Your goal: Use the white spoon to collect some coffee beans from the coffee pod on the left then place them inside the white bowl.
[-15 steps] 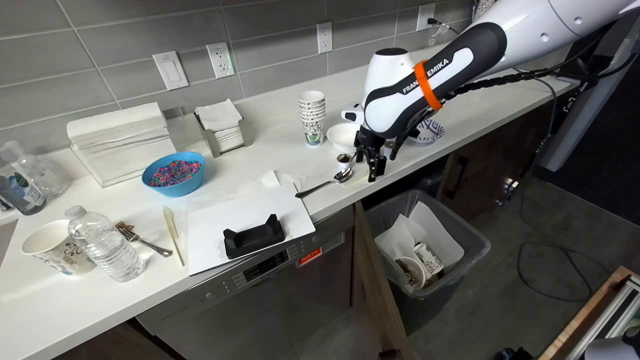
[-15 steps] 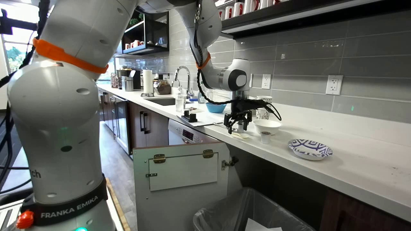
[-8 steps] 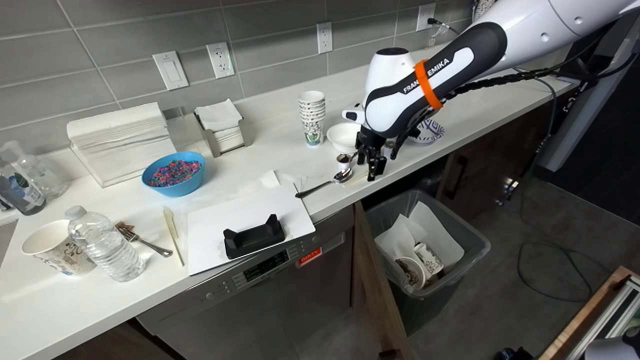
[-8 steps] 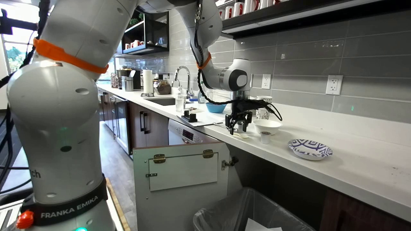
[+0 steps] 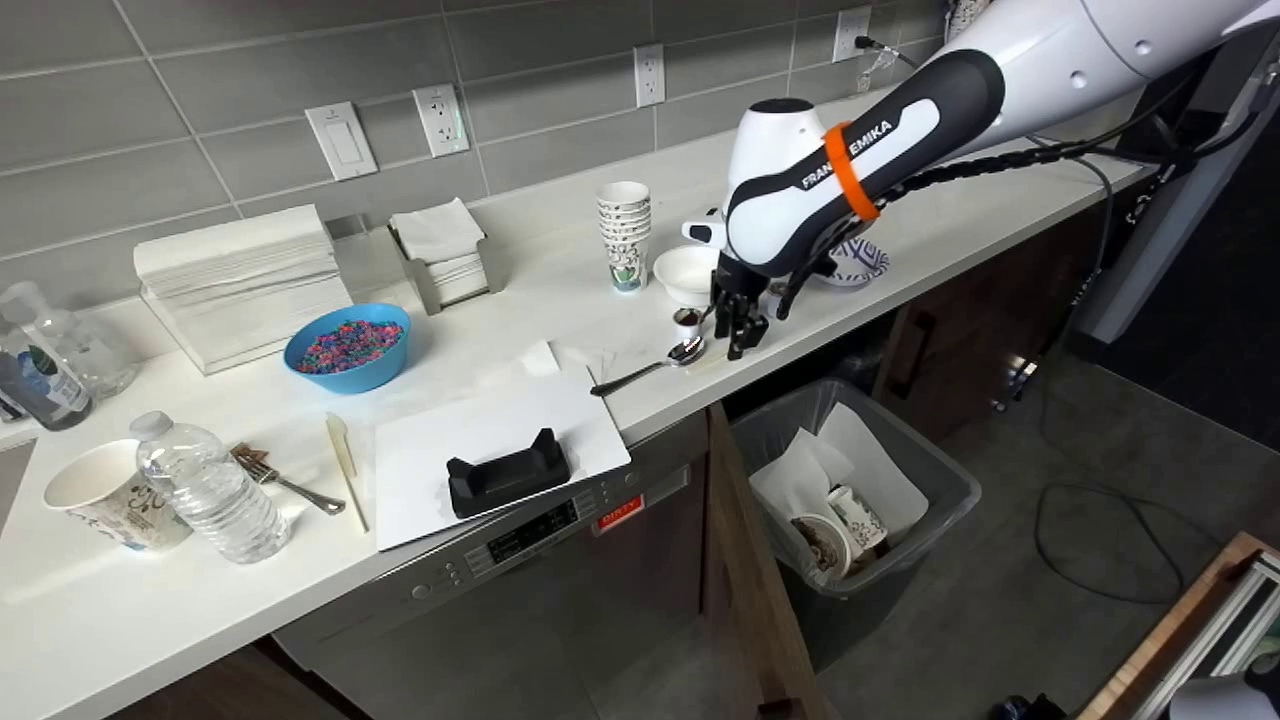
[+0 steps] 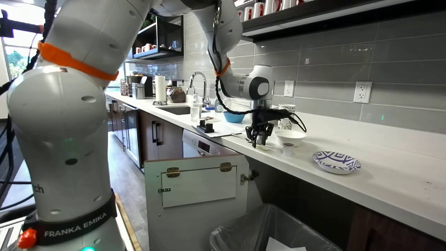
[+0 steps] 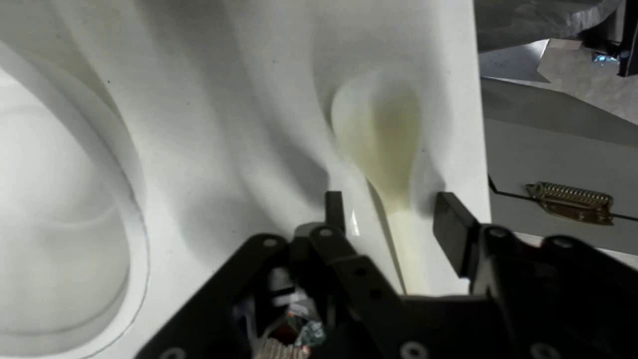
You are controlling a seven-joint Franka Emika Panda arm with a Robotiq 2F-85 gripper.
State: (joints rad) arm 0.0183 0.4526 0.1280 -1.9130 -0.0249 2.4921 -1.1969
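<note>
Yellowish-white, oval-headed spoon (image 7: 393, 187) lay nr white bowl (image 7: 137, 249); gripper (image 7: 391, 219) straddled spoon, unclenched but narrower vs a sec ago.

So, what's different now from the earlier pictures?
The gripper has dipped slightly and its jaws have drawn closer together. In the wrist view, the white spoon shows between them with a gap on each side, so nothing seems gripped yet; nothing was let go. The white bowl, metal spoon and the pod beside it stayed put.
</note>
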